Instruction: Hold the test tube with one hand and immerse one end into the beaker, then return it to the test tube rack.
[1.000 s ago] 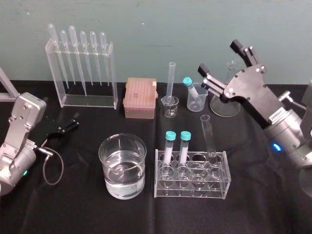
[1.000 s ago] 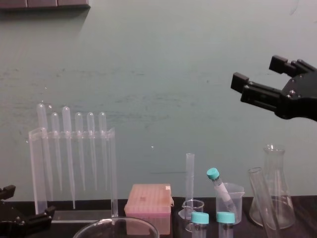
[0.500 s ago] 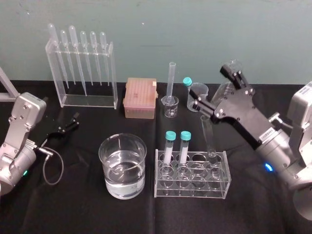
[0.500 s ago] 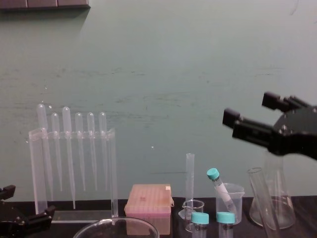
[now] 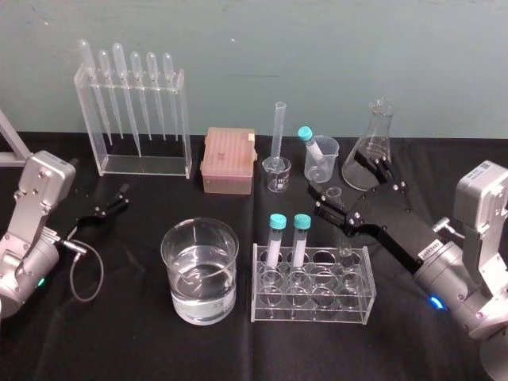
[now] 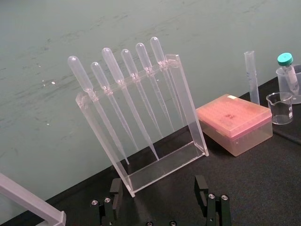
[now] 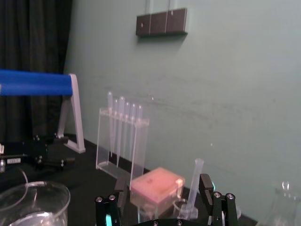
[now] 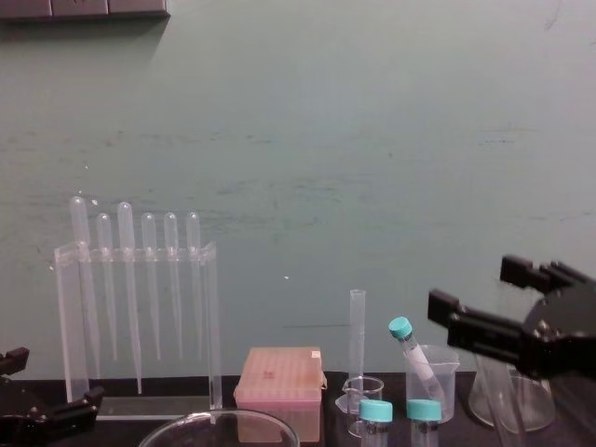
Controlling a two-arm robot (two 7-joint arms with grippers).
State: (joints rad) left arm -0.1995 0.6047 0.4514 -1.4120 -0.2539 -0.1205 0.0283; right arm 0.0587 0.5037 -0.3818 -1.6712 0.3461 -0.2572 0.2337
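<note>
The right tool, black and two-fingered, extends in from the right, low over the dark worktop; its fingers are spread wide and pinch nothing; the chest view shows the same open fork pointing left.

The test tube leans in the far right hole of the clear test tube rack, its top tilted to the left; from the head view its open mouth sits in the gap between the two fingers, with the near finger crossing in front of the glass just below the lip and the far finger behind and to the right; whether either finger touches the glass cannot be told.

This is the relation the grasp depends on; the tube looks bracketed near its top, so closing across it and lifting up along its axis seems the likely next move.

Two teal-capped tubes stand in the left holes of the same rack; a conical flask sits just beyond the tool.

The beaker, wide and part-filled with clear liquid, rests just left of the rack, on the near side of the worktop.

The left tool, fingers also spread and empty, is parked at the far left, well apart from the tube; the right arm is plainly the nearer one.
</note>
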